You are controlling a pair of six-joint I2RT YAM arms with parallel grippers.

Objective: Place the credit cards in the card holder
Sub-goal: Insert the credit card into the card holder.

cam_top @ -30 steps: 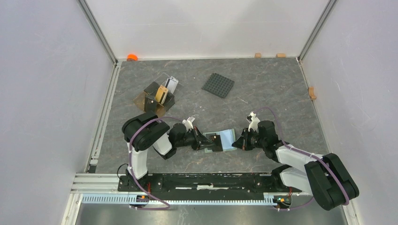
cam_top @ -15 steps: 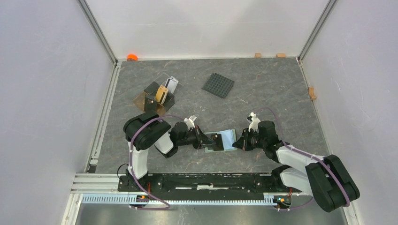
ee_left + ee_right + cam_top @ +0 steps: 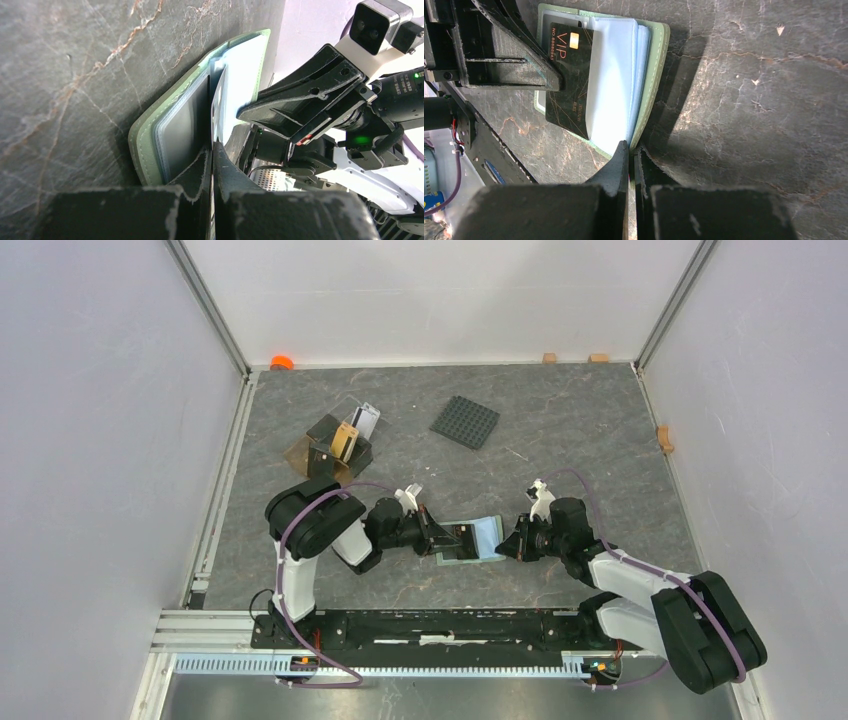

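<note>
Currently, item one: your left pincer (image 3: 213,149), pressed together on a black card (image 3: 569,75), which lies over the left half of the open card holder (image 3: 613,70). Item two: your right pincer (image 3: 630,150), pinching the holder's right edge, near centre of the desk (image 3: 749,100). Advice: feed the card square to the pocket mouth, slowly, cover held firm. Other cards (image 3: 346,440) stand in the brown tray (image 3: 322,445), far left.
</note>
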